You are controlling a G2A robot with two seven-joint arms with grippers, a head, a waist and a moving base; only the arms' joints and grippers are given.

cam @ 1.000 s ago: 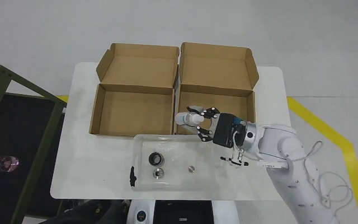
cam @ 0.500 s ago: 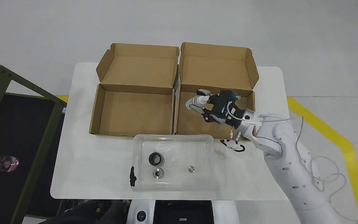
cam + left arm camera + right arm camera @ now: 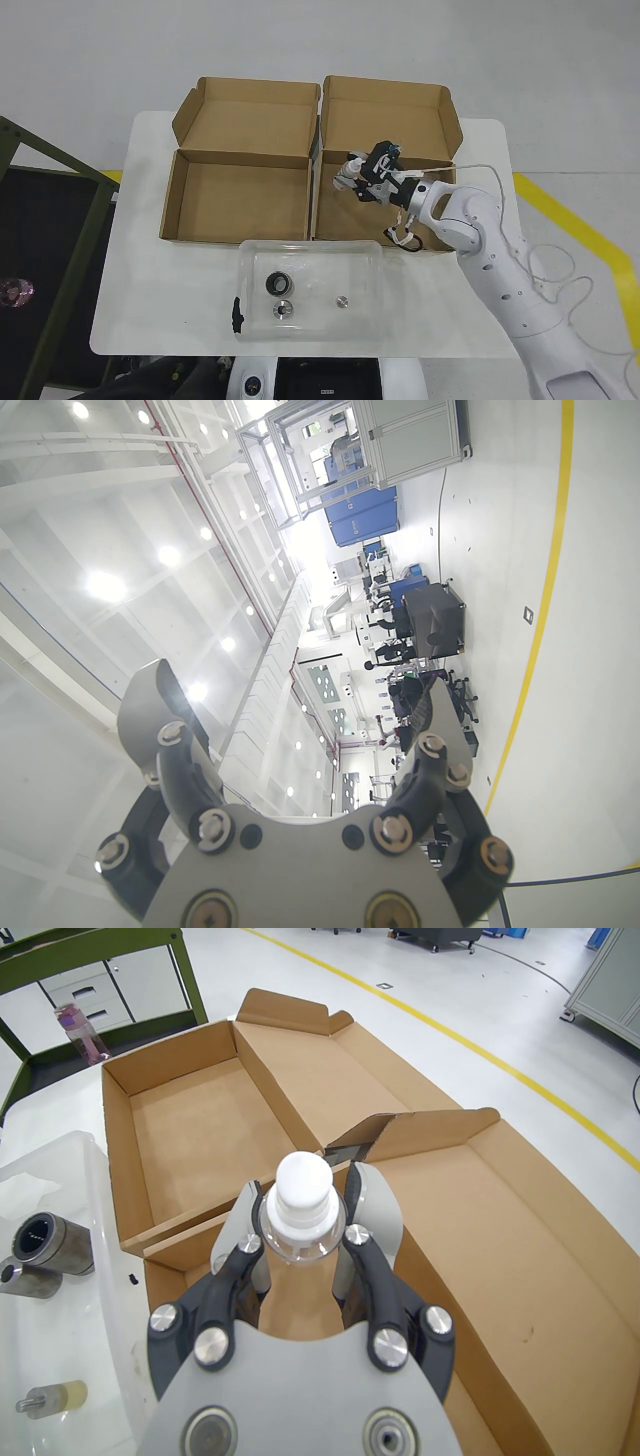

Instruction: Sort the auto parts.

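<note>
The right tool (image 3: 302, 1208) is clenching a white-capped clear part (image 3: 303, 1188) above the right cardboard box (image 3: 500, 1253), seemingly first to go, while a bearing (image 3: 50, 1240), a steel cylinder (image 3: 30, 1280) and a pin (image 3: 50, 1398) are waiting in the clear bin (image 3: 50, 1153), the left tool (image 3: 297, 690) gaping, released.

An industrial workshop hall is indicated. A glossy floor (image 3: 500, 978) marked with yellow lines (image 3: 450, 1033), framed machine enclosures (image 3: 410, 445), blue cabinets (image 3: 362, 517) and rows of ceiling lights (image 3: 105, 585) are shown.
</note>
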